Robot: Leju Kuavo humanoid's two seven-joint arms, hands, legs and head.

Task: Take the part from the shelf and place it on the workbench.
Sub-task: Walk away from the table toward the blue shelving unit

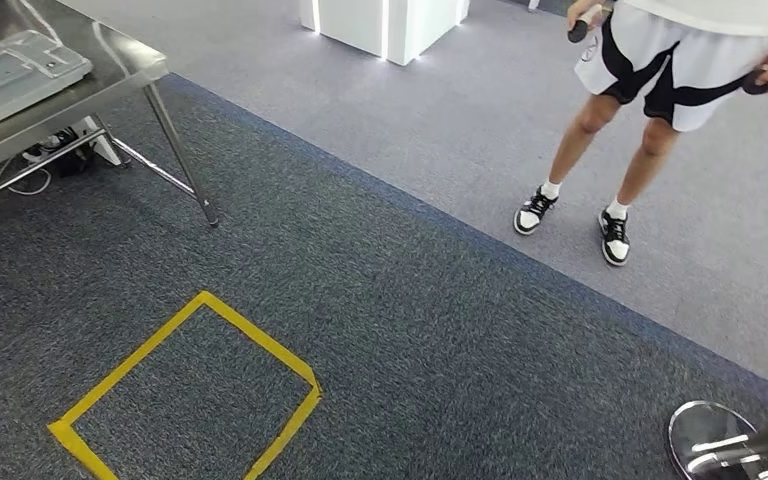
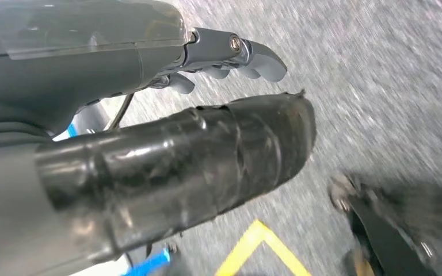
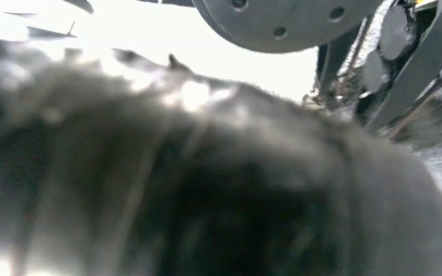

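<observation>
A steel table (image 1: 125, 68) stands at the upper left of the head view, with a pale grey flat device (image 1: 15, 68) lying on it. My left hand (image 2: 167, 138) hangs over the dark grey carpet. Its thick thumb is wrapped in black tape, its grey fingers (image 2: 256, 56) reach out apart from the thumb, and nothing lies between them. My right hand (image 3: 207, 190) is a dark blur close to the lens, and how its fingers lie cannot be made out.
A person in white shorts (image 1: 660, 60) stands at the upper right on the lighter carpet, holding dark controllers. A yellow tape square (image 1: 200, 390) marks the floor ahead. Cables (image 1: 55, 155) lie under the table. A chrome base (image 1: 725, 440) sits at the lower right, a white cabinet (image 1: 385, 25) far ahead.
</observation>
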